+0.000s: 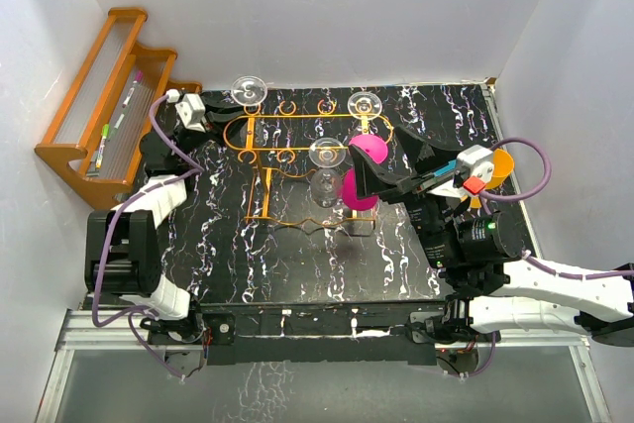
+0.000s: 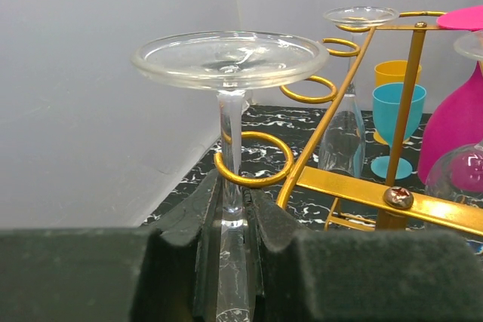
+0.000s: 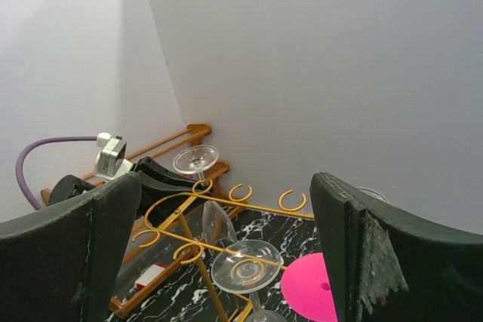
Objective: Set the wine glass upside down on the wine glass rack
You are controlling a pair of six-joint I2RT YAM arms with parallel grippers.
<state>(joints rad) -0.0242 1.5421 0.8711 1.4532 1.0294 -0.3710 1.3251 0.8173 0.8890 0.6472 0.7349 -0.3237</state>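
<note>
Hanging foot-up at the far-left corner of the thin orange-gold wire wine glass rack (image 2: 355, 190), the clear, smooth wine glass (image 2: 230, 58) has its slim stem threaded through an open C-shaped ring slot (image 2: 256, 179). Its round, flat foot sits above that ring without touching it. The left jaws, faced with matte black padding, are clamped on the stem just below the ring, where it widens toward the bowl.

The rack stands on the black, white-veined marble-pattern table (image 1: 248, 255), toward the middle of its far edge, with its oval top rails carried on wire legs. A second clear glass (image 1: 365, 103) hangs inverted at the rack's far-right corner and a third clear glass (image 1: 327, 156) on the near rail. Just beside the third is an opaque magenta glass (image 1: 369, 151) with a flat disc foot.

The right jaws stand wide apart and hold nothing, hovering over the rack's right end near the magenta foot. A teal goblet (image 2: 398, 111) and an orange-yellow cup (image 2: 396, 72) stand upright beyond that end. A brown wooden stepped rack (image 1: 99, 111) lies off the table's far-left corner against the plain white wall, which runs close alongside the held glass.
</note>
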